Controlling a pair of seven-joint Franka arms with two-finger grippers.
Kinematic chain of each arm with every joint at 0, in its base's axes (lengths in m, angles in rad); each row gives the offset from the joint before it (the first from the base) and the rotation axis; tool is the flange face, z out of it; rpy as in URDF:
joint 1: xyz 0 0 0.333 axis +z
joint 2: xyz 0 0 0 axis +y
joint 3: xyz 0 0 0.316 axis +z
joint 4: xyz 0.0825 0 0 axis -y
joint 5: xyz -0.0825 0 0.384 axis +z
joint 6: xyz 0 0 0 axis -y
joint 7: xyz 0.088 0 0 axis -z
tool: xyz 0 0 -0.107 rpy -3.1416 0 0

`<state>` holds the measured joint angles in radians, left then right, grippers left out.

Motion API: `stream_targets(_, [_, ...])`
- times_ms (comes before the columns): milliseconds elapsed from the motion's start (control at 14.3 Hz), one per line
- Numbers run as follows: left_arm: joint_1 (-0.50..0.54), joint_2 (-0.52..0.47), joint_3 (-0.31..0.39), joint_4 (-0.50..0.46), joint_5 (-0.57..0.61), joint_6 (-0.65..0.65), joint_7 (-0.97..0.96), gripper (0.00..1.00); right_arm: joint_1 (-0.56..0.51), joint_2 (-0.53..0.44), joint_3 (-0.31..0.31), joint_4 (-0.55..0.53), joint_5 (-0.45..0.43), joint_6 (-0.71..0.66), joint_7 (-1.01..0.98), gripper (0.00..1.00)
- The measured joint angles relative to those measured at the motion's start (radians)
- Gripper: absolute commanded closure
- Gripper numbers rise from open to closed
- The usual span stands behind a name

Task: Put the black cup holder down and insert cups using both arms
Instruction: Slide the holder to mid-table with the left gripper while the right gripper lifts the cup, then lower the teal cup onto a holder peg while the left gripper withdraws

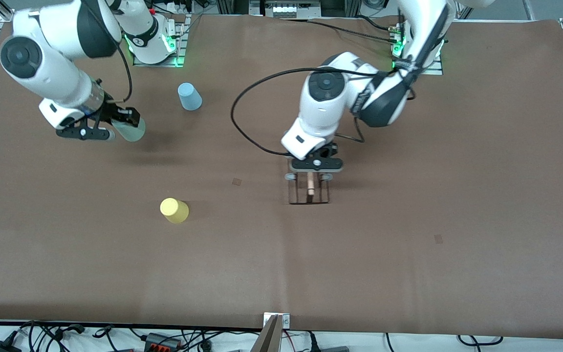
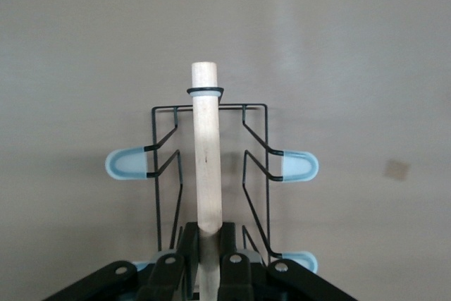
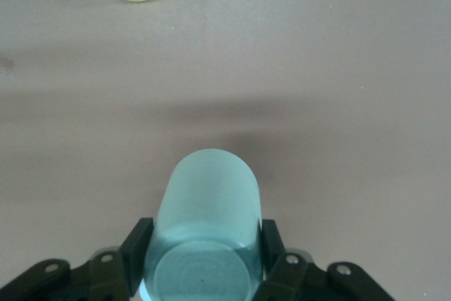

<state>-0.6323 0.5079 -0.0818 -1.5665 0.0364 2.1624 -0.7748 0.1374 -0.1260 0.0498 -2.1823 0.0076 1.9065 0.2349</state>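
Two grips are in place: the left gripper (image 2: 204,273) pinches the wooden rod handle (image 2: 206,153) of the black cup holder (image 1: 309,190), near the table's middle, while the right gripper (image 3: 204,262) clamps the pale green cup (image 3: 204,230) above the table (image 1: 408,244) toward the right arm's end. No cup sits on a peg (image 2: 299,166); the yellow cup (image 1: 174,210) and the light blue cup (image 1: 189,96) stand apart, untouched

Matt brown table cover (image 1: 408,254), thin black wire rack (image 2: 257,146), smooth wooden rod (image 2: 206,167).
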Motion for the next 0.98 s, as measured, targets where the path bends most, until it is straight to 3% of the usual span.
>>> stream_targets(210, [-0.03,0.043,0.0,0.024,0.0,0.074,-0.062,0.98,0.001,0.001,0.026,0.034,0.0,-0.025,0.003,0.91])
stream_targets(350, [-0.044,0.055,0.0,0.032,0.0,0.079,-0.08,0.87,0.001,0.003,0.038,0.035,0.0,-0.026,0.004,0.9])
stream_targets(420, [-0.048,0.055,0.001,0.033,0.0,0.079,-0.081,0.66,0.001,0.005,0.04,0.035,0.0,-0.025,0.004,0.9])
stream_targets(490, [-0.051,0.055,0.001,0.034,0.0,0.079,-0.081,0.28,0.001,0.007,0.041,0.035,0.0,-0.025,0.004,0.9])
stream_targets(700, [-0.053,0.055,0.004,0.038,0.02,0.079,-0.081,0.0,0.007,0.015,0.042,0.035,0.0,-0.025,0.004,0.9])
stream_targets(981, [-0.049,0.028,0.011,0.068,0.096,0.02,-0.067,0.0,0.014,0.017,0.044,0.035,0.001,-0.025,0.004,0.89])
